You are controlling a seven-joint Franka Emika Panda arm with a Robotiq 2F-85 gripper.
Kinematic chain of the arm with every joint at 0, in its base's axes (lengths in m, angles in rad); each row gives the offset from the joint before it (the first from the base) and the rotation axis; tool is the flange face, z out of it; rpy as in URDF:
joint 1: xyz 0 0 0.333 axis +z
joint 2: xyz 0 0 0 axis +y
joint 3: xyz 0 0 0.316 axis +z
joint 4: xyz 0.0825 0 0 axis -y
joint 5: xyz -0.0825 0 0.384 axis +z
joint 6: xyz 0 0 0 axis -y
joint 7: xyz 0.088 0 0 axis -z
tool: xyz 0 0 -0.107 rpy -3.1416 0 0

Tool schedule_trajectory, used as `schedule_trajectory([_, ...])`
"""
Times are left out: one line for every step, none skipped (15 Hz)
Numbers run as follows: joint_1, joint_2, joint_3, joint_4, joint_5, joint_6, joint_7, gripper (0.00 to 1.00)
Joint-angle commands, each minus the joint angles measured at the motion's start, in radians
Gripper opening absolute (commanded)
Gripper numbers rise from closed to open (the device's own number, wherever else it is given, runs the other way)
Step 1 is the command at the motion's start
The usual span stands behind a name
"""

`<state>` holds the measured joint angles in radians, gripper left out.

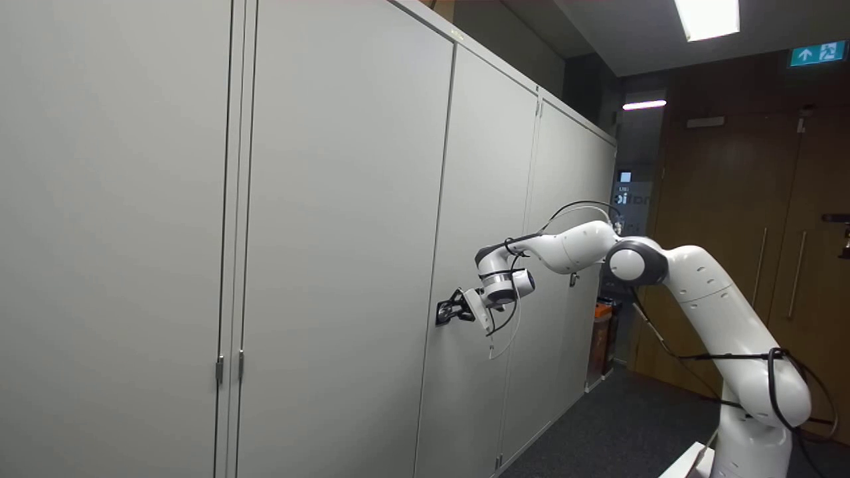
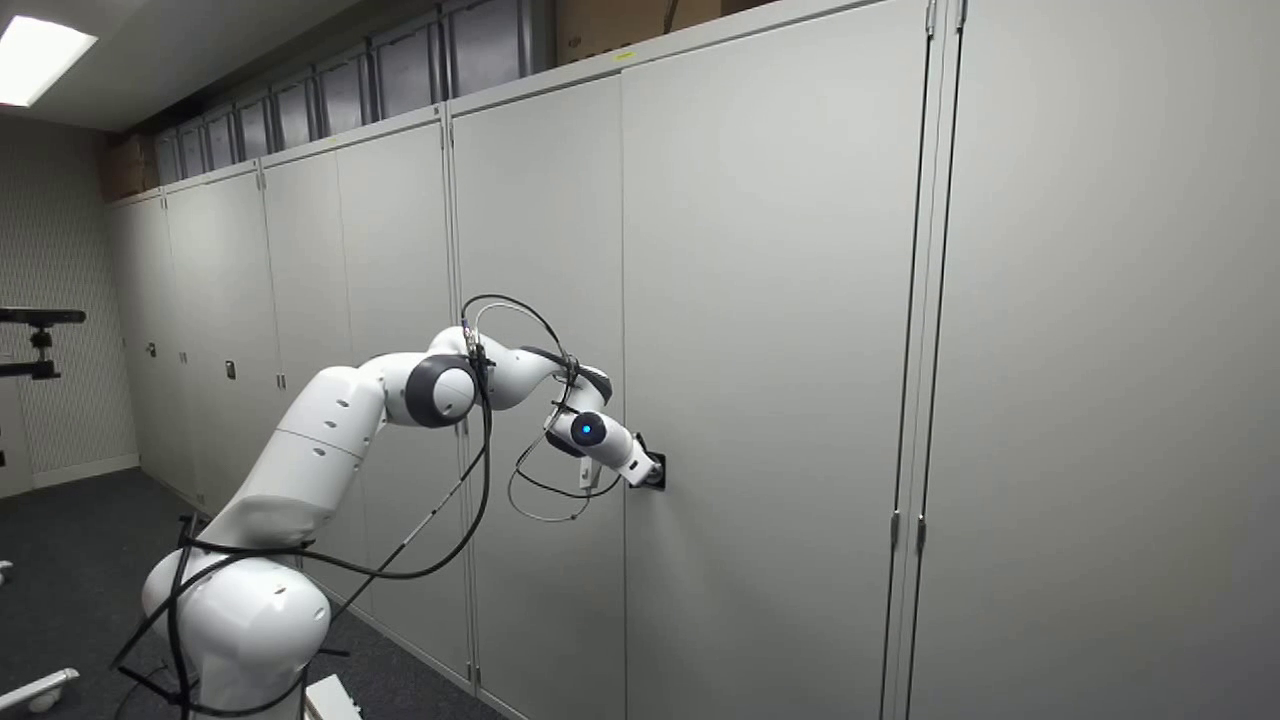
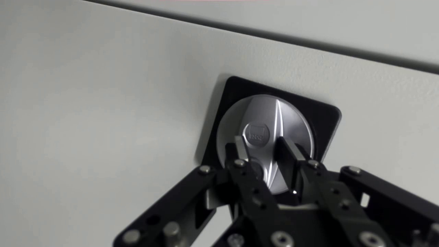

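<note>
Black fingers, two of them, grip one silver knob.

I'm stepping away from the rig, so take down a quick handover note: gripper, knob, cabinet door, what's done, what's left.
Gripper: shut on the silver knob, one jaw on each side of its raised middle.
Knob: on a black square plate, fixed near the edge of the grey cabinet door.
Done: knob gripped; the door looks shut.
Left: probably turning the knob, then easing the door open. Whether the knob is already turned, I can't tell.
</note>
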<state>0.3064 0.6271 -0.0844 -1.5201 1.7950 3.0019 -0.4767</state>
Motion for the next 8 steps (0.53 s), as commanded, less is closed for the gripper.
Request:
schedule_trajectory([-0.028, -0.042, -0.002, -0.07, 0.004, -0.053, -0.017, 0.07])
schedule_trajectory([-0.03, -0.046, -0.002, -0.077, 0.004, -0.062, -0.018, 0.07])
schedule_trajectory([-0.032, -0.052, -0.002, -0.083, 0.005, -0.069, -0.021, 0.07])
schedule_trajectory([-0.034, -0.056, -0.002, -0.089, 0.005, -0.076, -0.022, 0.07])
schedule_trajectory([-0.036, -0.059, -0.002, -0.093, 0.004, -0.083, -0.022, 0.07])
schedule_trajectory([-0.037, -0.061, -0.002, -0.097, 0.003, -0.089, -0.022, 0.07])
schedule_trajectory([-0.038, -0.064, -0.002, -0.101, 0.002, -0.094, -0.024, 0.07])
schedule_trajectory([-0.038, -0.068, -0.002, -0.105, 0.003, -0.097, -0.026, 0.07])
